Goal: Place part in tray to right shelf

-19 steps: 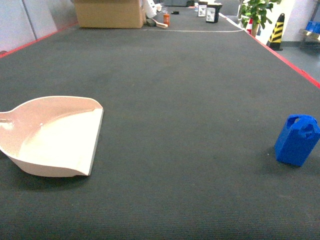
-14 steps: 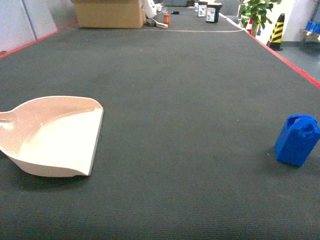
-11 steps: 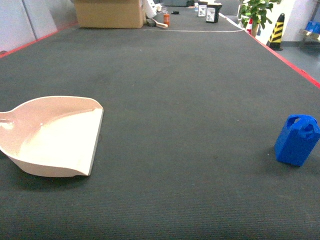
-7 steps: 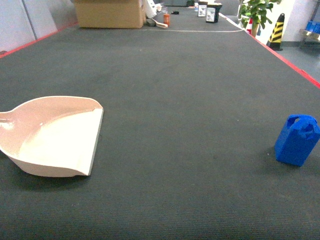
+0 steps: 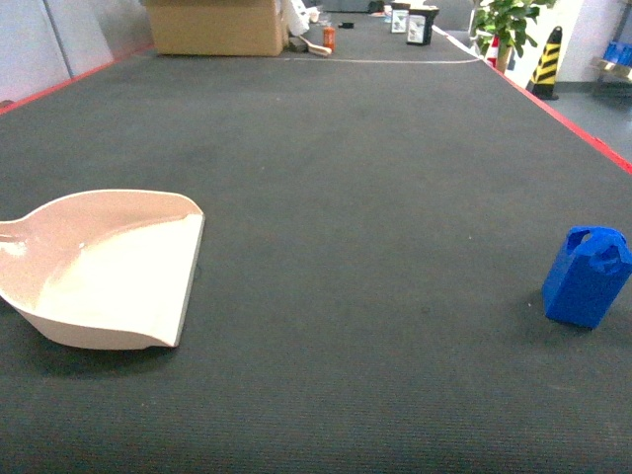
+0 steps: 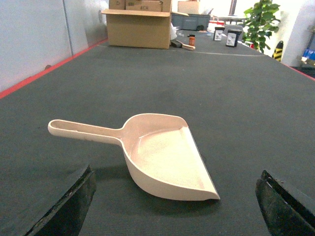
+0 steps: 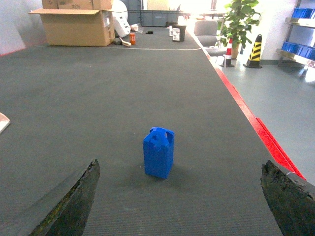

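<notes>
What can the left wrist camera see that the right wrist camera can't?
Only the left wrist view shows the whole cream tray with its long handle, lying on the dark carpet, between the left gripper's wide-apart fingers.

Only the right wrist view shows the small blue part standing upright on the carpet and the right gripper's open fingers. Just a sliver of the tray peeks in at its left edge.

Both show the cardboard box and a green plant far away.

Warehouse-like hall, cardboard box [image 6: 140, 28], striped safety cone [image 7: 254, 47], red floor edging [image 7: 256, 129]
</notes>
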`<state>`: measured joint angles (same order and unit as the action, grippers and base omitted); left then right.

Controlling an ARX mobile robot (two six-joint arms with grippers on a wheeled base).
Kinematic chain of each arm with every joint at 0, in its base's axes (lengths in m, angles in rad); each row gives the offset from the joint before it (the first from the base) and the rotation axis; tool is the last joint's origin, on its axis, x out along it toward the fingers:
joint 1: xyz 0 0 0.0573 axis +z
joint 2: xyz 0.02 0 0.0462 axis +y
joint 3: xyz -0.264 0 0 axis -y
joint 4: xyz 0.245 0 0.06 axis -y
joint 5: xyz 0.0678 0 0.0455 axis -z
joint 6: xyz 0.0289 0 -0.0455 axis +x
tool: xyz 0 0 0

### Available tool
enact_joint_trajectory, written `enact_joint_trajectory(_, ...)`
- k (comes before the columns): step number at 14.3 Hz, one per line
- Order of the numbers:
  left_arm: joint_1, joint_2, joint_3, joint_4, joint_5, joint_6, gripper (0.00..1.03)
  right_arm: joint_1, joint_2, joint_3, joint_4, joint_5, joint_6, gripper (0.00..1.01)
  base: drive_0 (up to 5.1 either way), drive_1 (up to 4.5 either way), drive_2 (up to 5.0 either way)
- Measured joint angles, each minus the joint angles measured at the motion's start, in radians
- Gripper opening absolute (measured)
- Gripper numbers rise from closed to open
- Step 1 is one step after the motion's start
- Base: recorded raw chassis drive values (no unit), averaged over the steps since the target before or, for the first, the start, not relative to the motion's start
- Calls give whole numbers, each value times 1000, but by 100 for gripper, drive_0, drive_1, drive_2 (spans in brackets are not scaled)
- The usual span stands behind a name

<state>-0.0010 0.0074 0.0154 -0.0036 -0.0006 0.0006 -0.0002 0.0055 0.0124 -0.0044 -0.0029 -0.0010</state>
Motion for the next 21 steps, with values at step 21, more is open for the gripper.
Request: enact_joint_trajectory(21,0,0,0,0,0,0,98,0,0,0,0,0,0,98,0,0,0)
